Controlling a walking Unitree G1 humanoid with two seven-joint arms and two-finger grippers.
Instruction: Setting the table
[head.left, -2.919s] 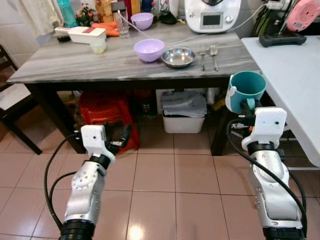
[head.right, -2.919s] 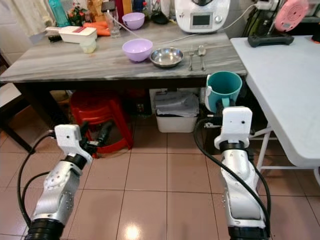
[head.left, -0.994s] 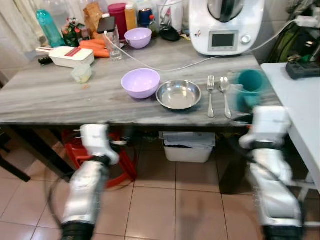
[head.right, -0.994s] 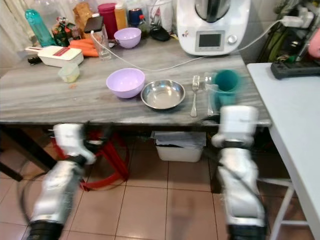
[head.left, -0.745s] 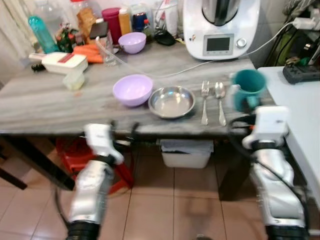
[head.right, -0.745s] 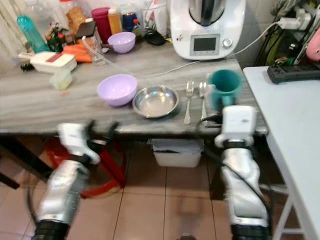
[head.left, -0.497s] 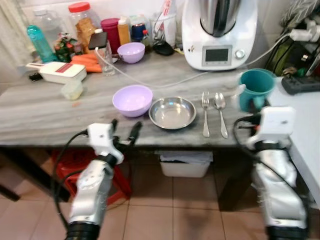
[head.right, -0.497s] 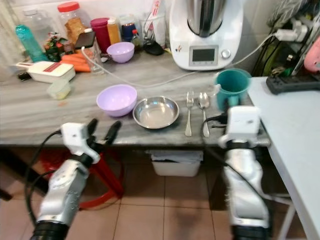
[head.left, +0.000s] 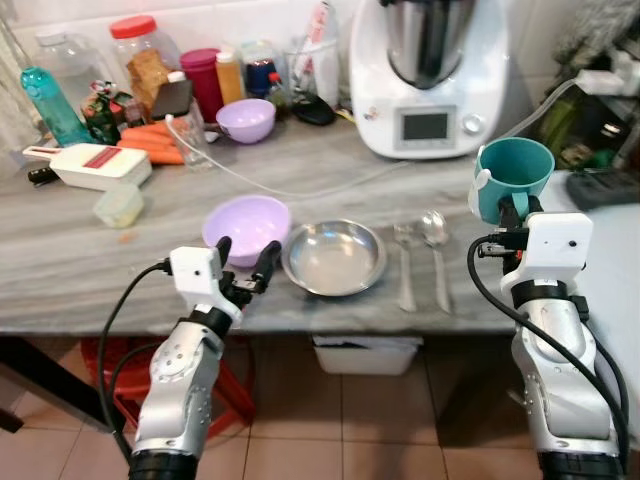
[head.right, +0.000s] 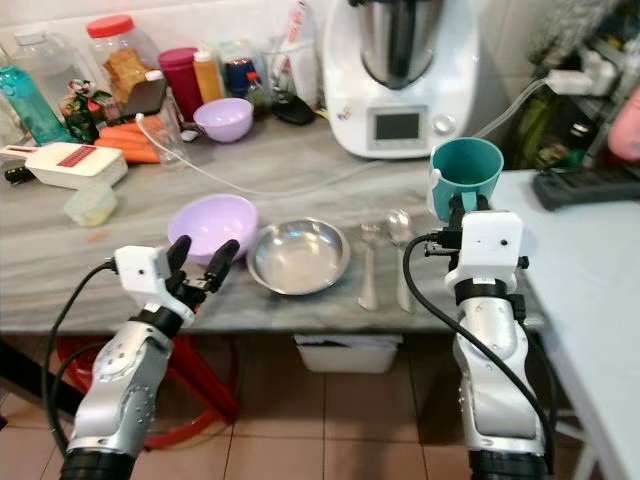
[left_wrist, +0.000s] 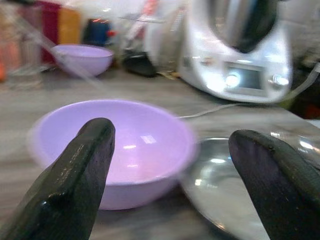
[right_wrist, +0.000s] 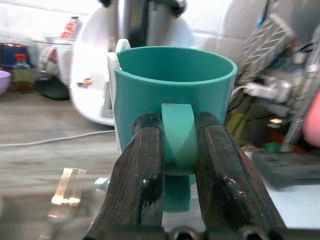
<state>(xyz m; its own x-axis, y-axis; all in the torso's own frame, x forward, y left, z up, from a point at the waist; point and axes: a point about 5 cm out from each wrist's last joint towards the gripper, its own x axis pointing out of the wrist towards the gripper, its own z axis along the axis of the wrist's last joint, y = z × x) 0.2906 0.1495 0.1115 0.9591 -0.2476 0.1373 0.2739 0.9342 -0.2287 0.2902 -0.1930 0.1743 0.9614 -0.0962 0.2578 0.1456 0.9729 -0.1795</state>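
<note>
My right gripper (head.left: 511, 208) is shut on the handle of a teal mug (head.left: 512, 178), held upright above the right end of the grey wooden table (head.left: 70, 280); the mug (right_wrist: 172, 105) sits between the black fingers (right_wrist: 142, 170). On the table lie a steel bowl (head.left: 334, 257), a fork (head.left: 404, 266) and a spoon (head.left: 435, 245), left of the mug. A lilac bowl (head.left: 246, 225) stands left of the steel bowl. My left gripper (head.left: 245, 263) is open at the table's front edge, its fingertips (left_wrist: 80, 165) just before the lilac bowl (left_wrist: 115, 150).
At the table's back stand a white kitchen machine (head.left: 428, 75) with its cable, a second lilac bowl (head.left: 246, 119), jars, bottles, carrots and a white slicer (head.left: 90, 166). A small pale cup (head.left: 118, 206) sits at the left. A white table (head.right: 590, 290) adjoins on the right.
The camera has come closer to the table. My right gripper with the mug now hangs beside the spoon. My left gripper has moved forward to the table's edge near the lilac bowl.
</note>
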